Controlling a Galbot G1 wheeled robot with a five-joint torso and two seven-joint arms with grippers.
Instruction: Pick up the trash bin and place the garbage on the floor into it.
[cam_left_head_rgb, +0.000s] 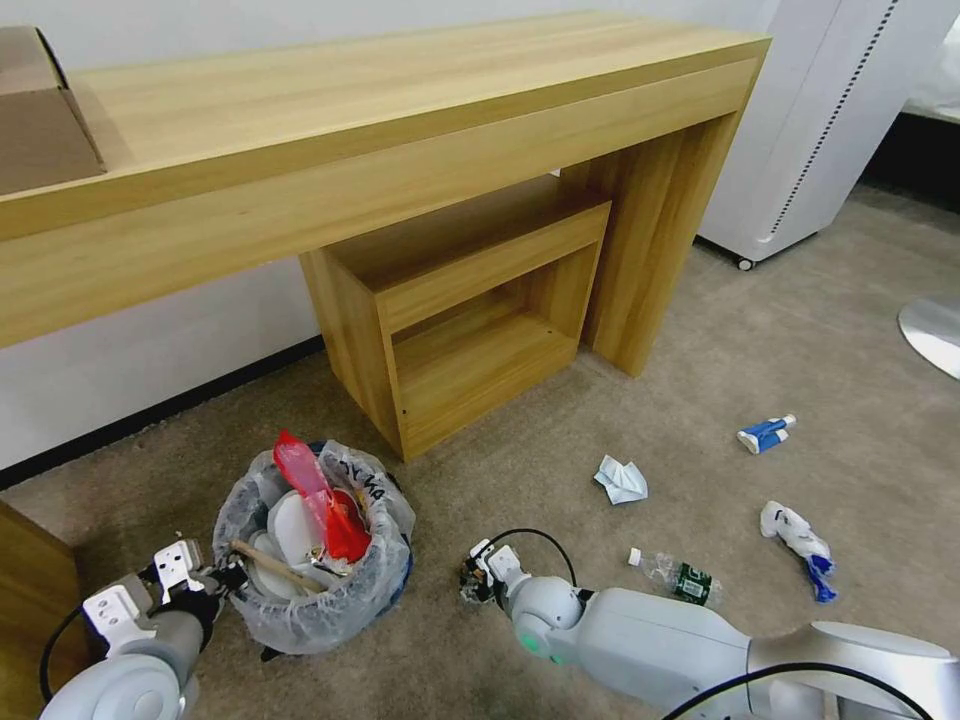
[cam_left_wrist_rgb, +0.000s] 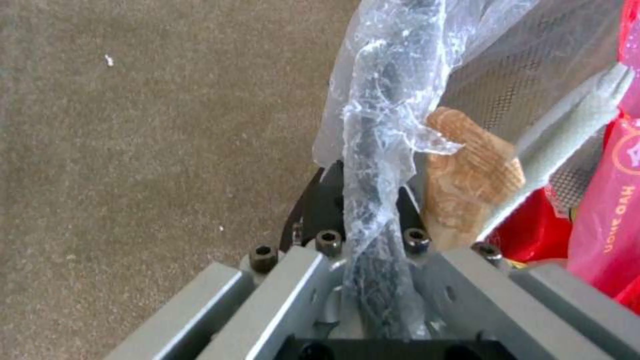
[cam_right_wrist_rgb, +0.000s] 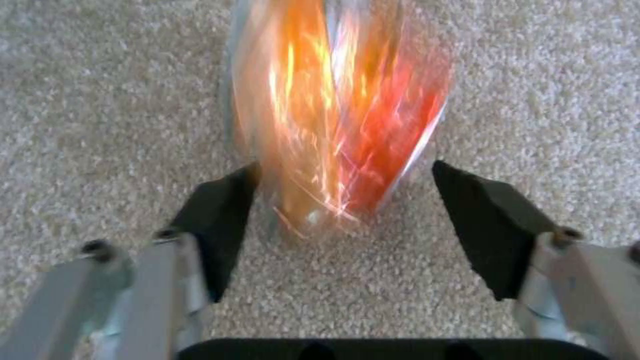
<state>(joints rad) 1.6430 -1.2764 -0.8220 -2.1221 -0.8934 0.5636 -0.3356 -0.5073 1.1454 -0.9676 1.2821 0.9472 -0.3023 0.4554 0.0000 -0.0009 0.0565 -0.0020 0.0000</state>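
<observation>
Down on the tan short-pile carpet (cam_left_head_rgb: 560, 470), the small round blue trash bin (cam_left_head_rgb: 398, 585) lined with a crinkly translucent whitish plastic bag is standing in front of the light wooden desk (cam_left_head_rgb: 330, 130), just beside its open cubby shelf (cam_left_head_rgb: 470, 320). The left gripper (cam_left_head_rgb: 232, 578) is sitting at the bin's near rim, and in the left wrist view its black fingers (cam_left_wrist_rgb: 313, 210) are pinching together on the bag-covered rim (cam_left_wrist_rgb: 380, 165), one outside and one inside. Inside the bin, a red plastic wrapper (cam_left_head_rgb: 335, 505), smooth white disposable dishes (cam_left_head_rgb: 292, 530) and a wooden stick (cam_left_head_rgb: 275, 563) are lying piled together, the wrapper poking up above the rim.

The right gripper (cam_left_head_rgb: 470, 583) is lying low over the carpet, a little to the right of the bin and apart from it. In the right wrist view its dark fingers (cam_right_wrist_rgb: 490, 220) are standing spread apart, with a shiny orange-and-red foil wrapper (cam_right_wrist_rgb: 340, 110) lying on the carpet between and just ahead of them; whether the left-hand finger is touching the wrapper cannot be told.

Farther right, more garbage is resting scattered on the carpet: a small clear plastic bottle with a green label (cam_left_head_rgb: 675, 573) beside the right arm, a crumpled white paper piece (cam_left_head_rgb: 621, 479), a blue-and-white packet (cam_left_head_rgb: 765, 433), and another white-and-blue packet (cam_left_head_rgb: 800, 537) well apart from the bin.
</observation>
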